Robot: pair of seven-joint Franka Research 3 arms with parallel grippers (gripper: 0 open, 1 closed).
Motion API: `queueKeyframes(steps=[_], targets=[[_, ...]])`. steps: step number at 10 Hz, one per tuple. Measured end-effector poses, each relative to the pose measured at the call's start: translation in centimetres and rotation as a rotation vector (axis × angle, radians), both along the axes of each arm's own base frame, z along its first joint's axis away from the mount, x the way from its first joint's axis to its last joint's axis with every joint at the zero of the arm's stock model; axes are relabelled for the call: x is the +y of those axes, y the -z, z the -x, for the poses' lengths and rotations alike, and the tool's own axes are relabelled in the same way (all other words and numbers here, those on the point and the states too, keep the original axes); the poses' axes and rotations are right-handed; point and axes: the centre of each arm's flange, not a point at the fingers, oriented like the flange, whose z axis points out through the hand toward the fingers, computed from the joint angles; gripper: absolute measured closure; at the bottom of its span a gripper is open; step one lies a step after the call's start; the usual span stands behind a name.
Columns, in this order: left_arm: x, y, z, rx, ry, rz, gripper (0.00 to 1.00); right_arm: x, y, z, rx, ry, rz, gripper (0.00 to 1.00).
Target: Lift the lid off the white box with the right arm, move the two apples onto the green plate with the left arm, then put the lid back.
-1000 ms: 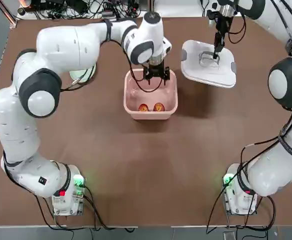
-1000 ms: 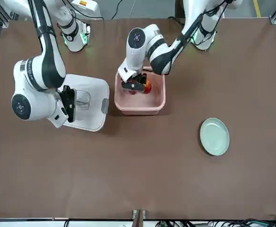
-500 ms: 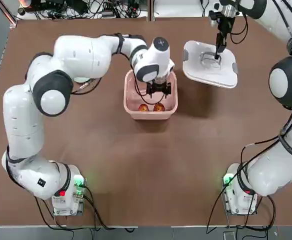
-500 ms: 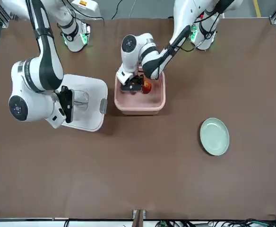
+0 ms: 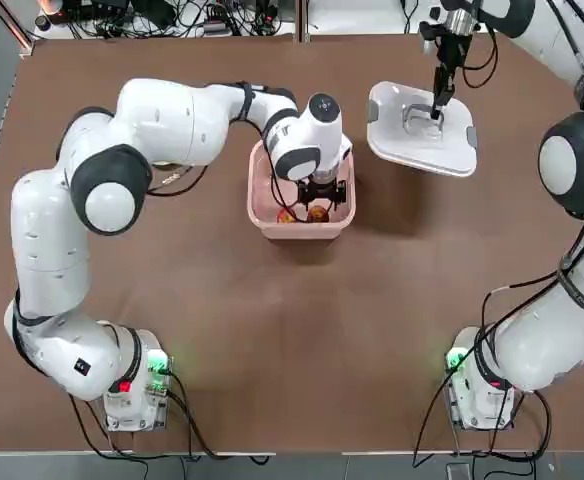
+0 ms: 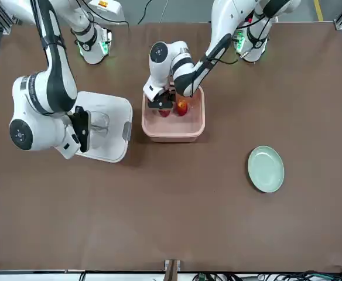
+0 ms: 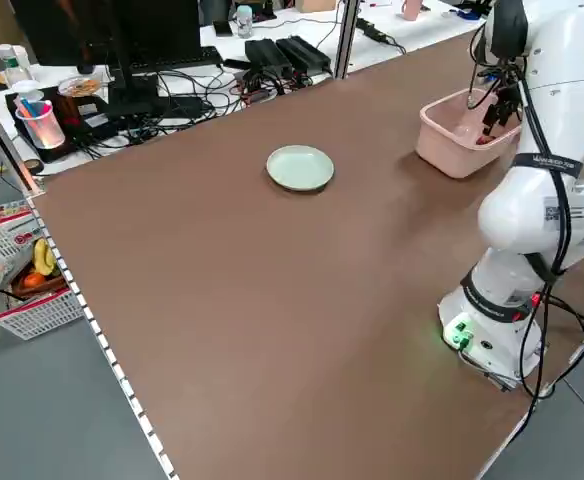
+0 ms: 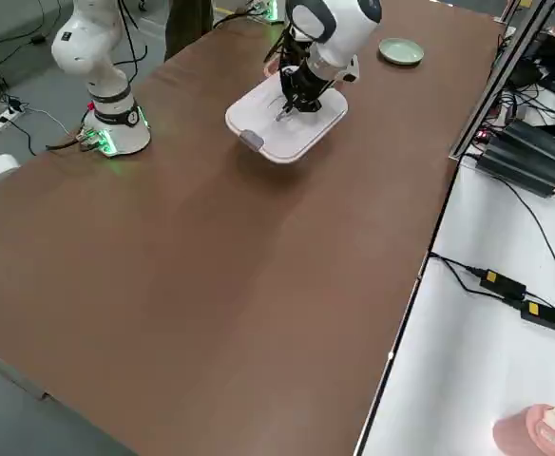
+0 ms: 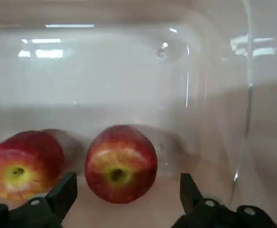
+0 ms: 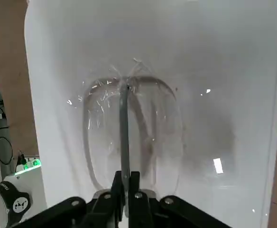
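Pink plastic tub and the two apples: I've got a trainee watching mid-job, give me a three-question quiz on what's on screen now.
1. True or false: the small round mint-green plate already holds an apple.
2. Which does the right gripper hold? A) the handle of the white rounded-square plastic lid B) an apple C) nothing
3. Fill in: the left gripper hangs inside the pale pink rounded-square plastic tub, its open fingers either side of the ______ apple, with the orange-red and yellow apple beside it.

Key:
1. False; the plate is bare and both apples lie in the tub.
2. A; shut on the handle, with the lid off the tub and beside it.
3. Red.
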Motion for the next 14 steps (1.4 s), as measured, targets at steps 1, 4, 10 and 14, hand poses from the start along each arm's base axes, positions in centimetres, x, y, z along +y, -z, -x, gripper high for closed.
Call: queueKeyframes(steps=[1,4,10,14], targets=[[-0.1,0.7,0.5,0.009,-0.002,-0.004,0.04,-0.4,0.0,-0.1,0.000,0.003,-0.001,0.93],[0.4,2.7,1.7,-0.019,0.046,-0.046,0.05,-0.9,0.1,-0.1,0.001,0.003,-0.005,0.93],[0.5,4.0,1.3,-0.054,0.060,-0.023,0.16,-0.9,0.3,0.0,0.008,-0.007,-0.009,0.93],[0.4,3.9,1.4,-0.070,0.038,-0.026,0.22,-1.6,0.4,-0.1,0.010,-0.007,-0.015,0.93]])
